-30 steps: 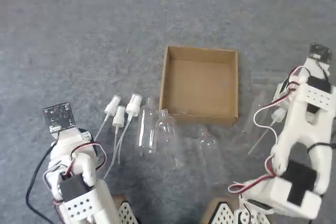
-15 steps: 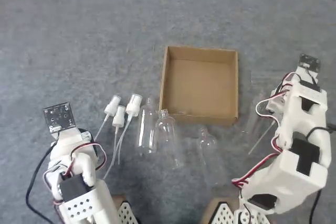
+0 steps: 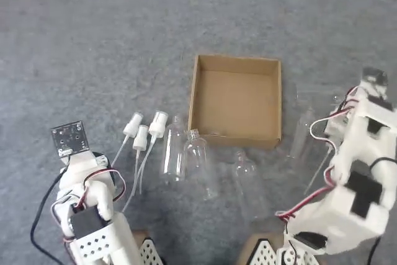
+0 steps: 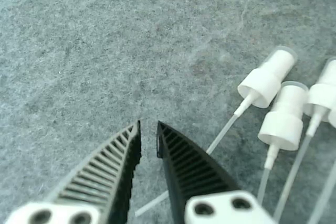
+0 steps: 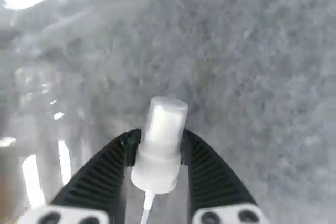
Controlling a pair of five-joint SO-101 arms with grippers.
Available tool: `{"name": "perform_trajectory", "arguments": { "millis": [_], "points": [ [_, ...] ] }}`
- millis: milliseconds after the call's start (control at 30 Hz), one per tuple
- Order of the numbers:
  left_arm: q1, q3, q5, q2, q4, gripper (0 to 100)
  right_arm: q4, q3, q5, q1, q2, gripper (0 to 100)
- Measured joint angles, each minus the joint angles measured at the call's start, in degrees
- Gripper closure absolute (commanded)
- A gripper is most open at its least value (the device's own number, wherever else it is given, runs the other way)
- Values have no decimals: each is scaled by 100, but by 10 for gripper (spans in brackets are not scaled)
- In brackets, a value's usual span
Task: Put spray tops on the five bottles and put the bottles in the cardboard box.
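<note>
One spray top (image 5: 160, 127) is pinched in the right pincer (image 5: 160, 136), with its cap aimed away from the wrist and its dip tube trailing back between the fingers. It is held right of the cardboard box (image 3: 193, 91). The left pincer (image 4: 148, 125) is slightly spread and empty over the table (image 4: 79, 35), near four loose spray tops (image 4: 265, 80) lying to its right.

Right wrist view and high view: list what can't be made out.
Right wrist view: the spray top tube, cut off by the picture's edge.
Right wrist view: the clear bottle, blurred, its outline lost.
High view: the full bottle count, since the right arm may cover one.
</note>
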Motion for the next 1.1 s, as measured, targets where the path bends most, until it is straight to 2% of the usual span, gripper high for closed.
{"name": "perform_trajectory", "arguments": {
  "millis": [100, 200, 333, 467, 633, 767, 933, 1100],
  "points": [
    [0, 0, 0, 0, 0, 956, 809, -563, -97, -352, -730, 985],
    [0, 0, 0, 0, 0, 956, 1477, -1064, -396, -993, -1495, 985],
    [0, 0, 0, 0, 0, 956, 1987, -1521, -809, -2330, -2277, 985],
    [0, 0, 0, 0, 0, 957, 2057, -1785, -1266, -3930, -2479, 985],
    [0, 0, 0, 0, 0, 957, 1363, -1855, -1855, -5644, -2400, 985],
    [0, 0, 0, 0, 0, 957, 571, -1864, -2347, -6611, -1679, 985],
    [0, 0, 0, 0, 0, 957, -211, -1864, -2681, -7279, -466, 988],
    [0, 0, 0, 0, 0, 957, -668, -1855, -2725, -7367, 343, 987]
  ]
}}
